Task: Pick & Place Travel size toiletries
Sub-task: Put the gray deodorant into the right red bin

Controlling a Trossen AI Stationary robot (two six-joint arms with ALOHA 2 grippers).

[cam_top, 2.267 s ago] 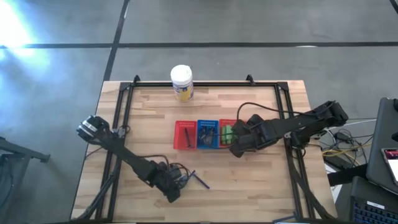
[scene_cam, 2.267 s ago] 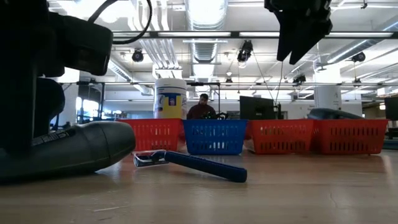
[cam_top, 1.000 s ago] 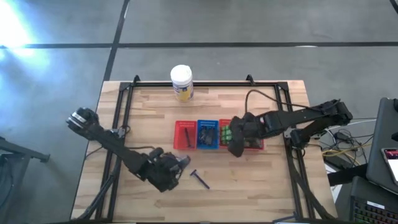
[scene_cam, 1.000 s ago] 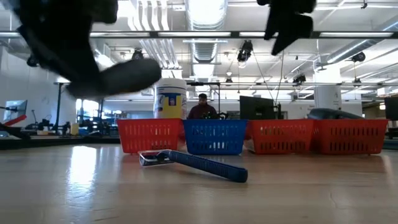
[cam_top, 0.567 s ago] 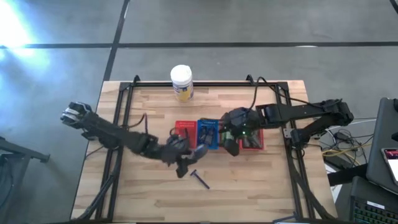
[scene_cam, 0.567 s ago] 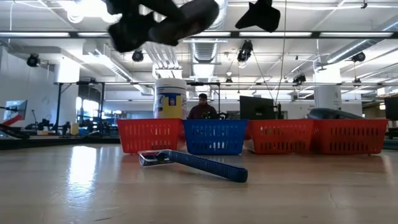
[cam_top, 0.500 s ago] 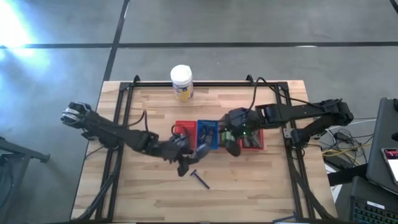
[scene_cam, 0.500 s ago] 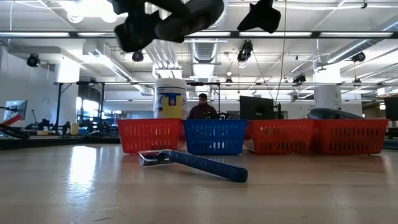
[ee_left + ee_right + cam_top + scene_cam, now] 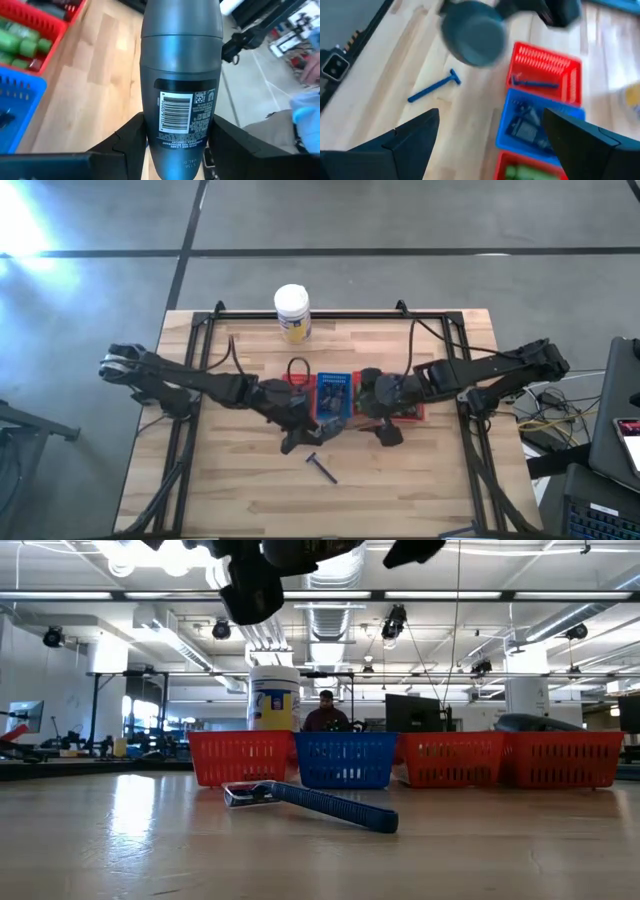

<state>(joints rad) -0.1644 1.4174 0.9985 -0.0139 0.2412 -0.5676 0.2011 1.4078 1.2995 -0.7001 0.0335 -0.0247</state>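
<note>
Left wrist view: my left claw [image 9: 175,150] grips the grey deodorant bottle [image 9: 181,75] above the tabletop [image 9: 240,480], near the blue basket [image 9: 334,395]; right claw [image 9: 490,145] gapes beside it.

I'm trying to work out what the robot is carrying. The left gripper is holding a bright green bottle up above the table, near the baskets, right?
Not quite. The left gripper holds a grey bottle, not a green one; the left wrist view shows it. The green bottles lie in a red basket. The rest is right.

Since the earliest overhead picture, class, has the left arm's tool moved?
Yes. The left tool, gripping a grey bottle, has travelled from the table's near edge up to the blue basket.
</note>
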